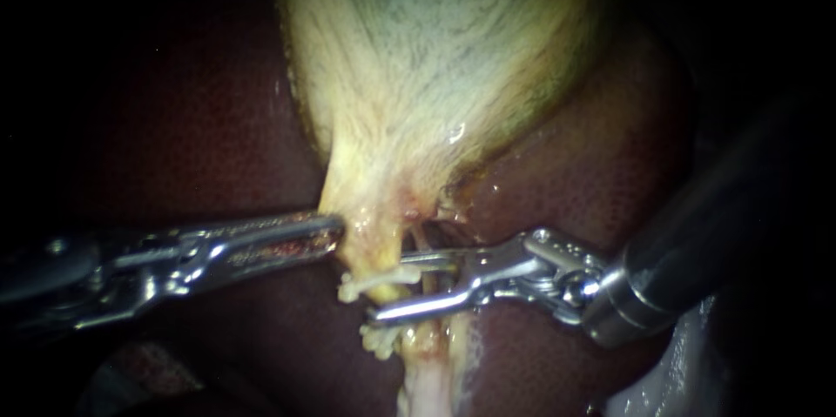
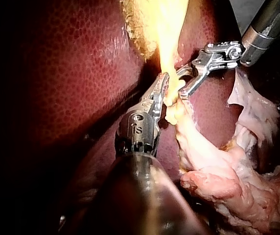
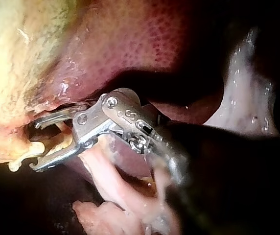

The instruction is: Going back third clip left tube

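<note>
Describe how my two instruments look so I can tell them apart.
Left instrument: bright silver metal, with long, narrow, straight jaws, a pinned hinge behind them, then a dark shaft. Right instrument: silver too, with thinner, rod-like jaws, a stubby linked wrist with round rivets, and a smooth grey cylindrical shaft. No cables show on either.

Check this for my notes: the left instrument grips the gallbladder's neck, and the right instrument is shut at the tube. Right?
No. The right instrument is open: the endoscope view shows a gap at its tip, with the tube in it. The left instrument does grip the gallbladder's neck.
</note>
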You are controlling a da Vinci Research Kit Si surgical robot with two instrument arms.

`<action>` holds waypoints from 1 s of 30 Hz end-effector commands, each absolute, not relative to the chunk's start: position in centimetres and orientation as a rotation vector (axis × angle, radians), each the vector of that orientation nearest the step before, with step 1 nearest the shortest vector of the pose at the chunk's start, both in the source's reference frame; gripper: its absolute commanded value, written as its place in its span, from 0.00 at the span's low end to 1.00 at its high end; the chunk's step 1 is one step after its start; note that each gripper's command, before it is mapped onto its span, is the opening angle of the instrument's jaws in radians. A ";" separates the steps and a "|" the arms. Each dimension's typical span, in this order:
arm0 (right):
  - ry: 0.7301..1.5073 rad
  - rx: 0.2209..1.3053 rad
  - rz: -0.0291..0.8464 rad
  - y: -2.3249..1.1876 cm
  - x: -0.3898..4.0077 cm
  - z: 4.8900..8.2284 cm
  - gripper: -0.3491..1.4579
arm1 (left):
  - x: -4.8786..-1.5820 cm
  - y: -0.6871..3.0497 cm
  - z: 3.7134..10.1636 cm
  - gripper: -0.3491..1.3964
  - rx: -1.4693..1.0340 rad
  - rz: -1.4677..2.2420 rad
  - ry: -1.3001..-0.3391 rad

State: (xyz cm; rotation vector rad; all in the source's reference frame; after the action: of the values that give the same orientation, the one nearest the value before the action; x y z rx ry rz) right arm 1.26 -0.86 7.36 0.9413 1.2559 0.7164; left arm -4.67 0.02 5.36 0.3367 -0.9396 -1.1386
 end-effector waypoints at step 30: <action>1.331 0.746 0.518 -0.49 0.32 6.79 0.52 | -4.89 -0.05 5.79 0.00 0.322 -1.140 -0.943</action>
State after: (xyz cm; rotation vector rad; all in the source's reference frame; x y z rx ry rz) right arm 0.32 -0.49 6.79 0.7453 1.3308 0.5184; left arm -4.92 -0.06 5.82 0.3235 -0.9446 -1.1392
